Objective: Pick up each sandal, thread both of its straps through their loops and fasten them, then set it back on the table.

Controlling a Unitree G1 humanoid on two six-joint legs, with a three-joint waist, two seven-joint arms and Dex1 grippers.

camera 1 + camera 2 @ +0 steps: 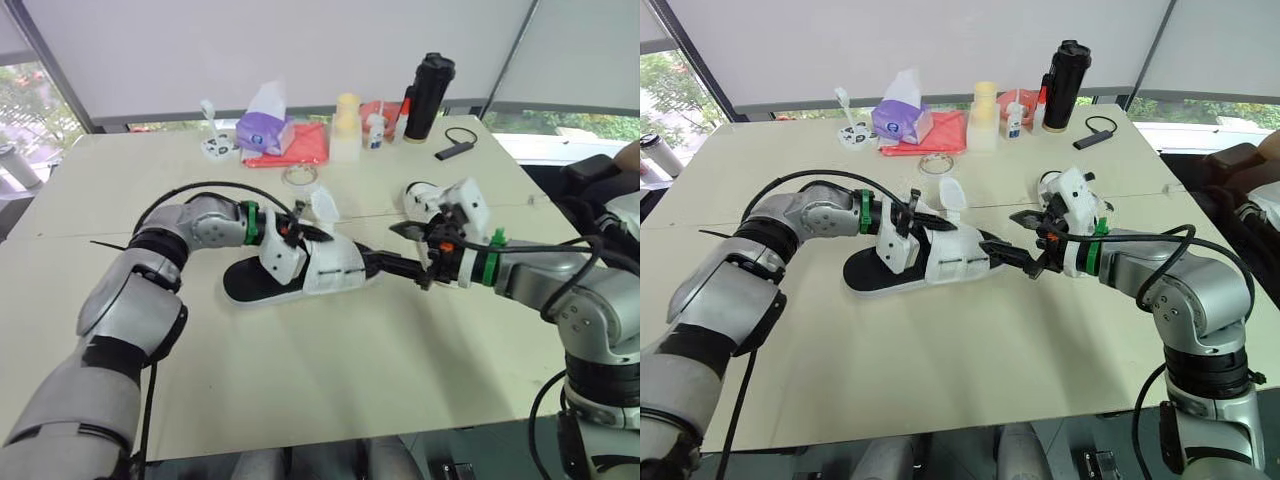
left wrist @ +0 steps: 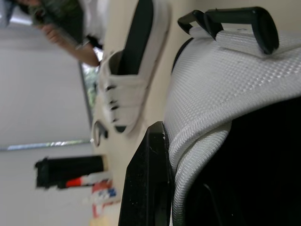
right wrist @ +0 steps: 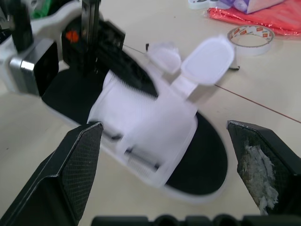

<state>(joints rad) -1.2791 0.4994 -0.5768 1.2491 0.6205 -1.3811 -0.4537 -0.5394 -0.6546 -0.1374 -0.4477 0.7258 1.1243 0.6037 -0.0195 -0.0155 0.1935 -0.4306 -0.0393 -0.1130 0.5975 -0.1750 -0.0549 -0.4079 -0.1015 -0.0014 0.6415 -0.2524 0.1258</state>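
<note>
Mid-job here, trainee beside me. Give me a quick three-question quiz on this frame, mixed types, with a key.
1. True or false: the right gripper is open.
2. What is the left gripper shut on? A: the tape roll. B: a sandal. C: the black bottle.
3. How many sandals lie on the table?

Key:
1. True. Its fingers stand wide apart at the toe end.
2. B. It grips the white strap part.
3. Two: the gripped one and a second sandal just behind the right gripper.
</note>
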